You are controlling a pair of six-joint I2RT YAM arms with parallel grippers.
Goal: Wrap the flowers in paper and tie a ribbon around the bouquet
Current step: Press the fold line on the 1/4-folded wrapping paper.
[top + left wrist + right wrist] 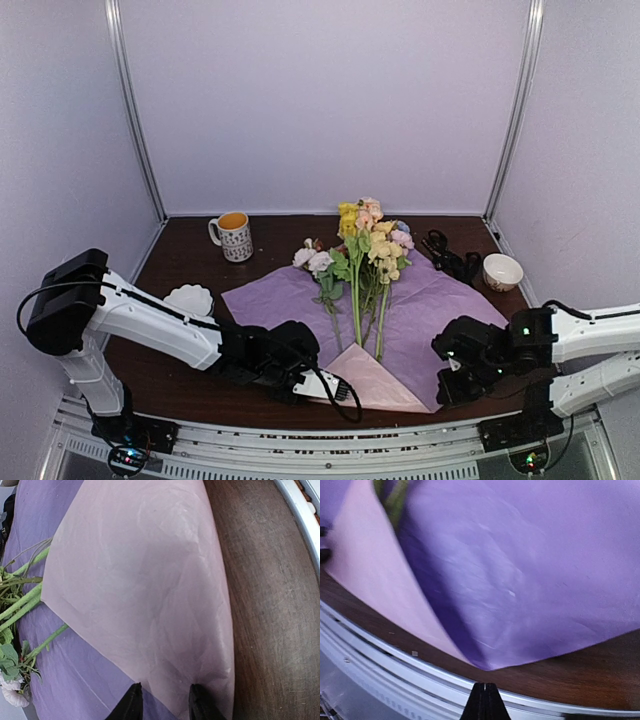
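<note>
The paper [430, 300] lies flat on the table, purple side up, and its near corner is folded over into a pale pink flap [150, 580]. The flowers [365, 255] rest on it, blooms toward the back, green stems [20, 605] ending at the flap's edge. My left gripper [325, 385] sits low at the flap's near left edge. Its jaws are apart, and the pink flap runs between the fingertips [200, 702]. My right gripper [450, 390] is shut and empty, hovering over the table's near edge just short of the paper's right corner [492, 667]. The black ribbon [445, 255] lies bunched at the back right.
A mug [234, 236] stands at the back left. A white scalloped dish [190, 298] sits on the left, and a white bowl [502, 271] at the back right beside the ribbon. A metal rail [420, 675] runs along the table's near edge.
</note>
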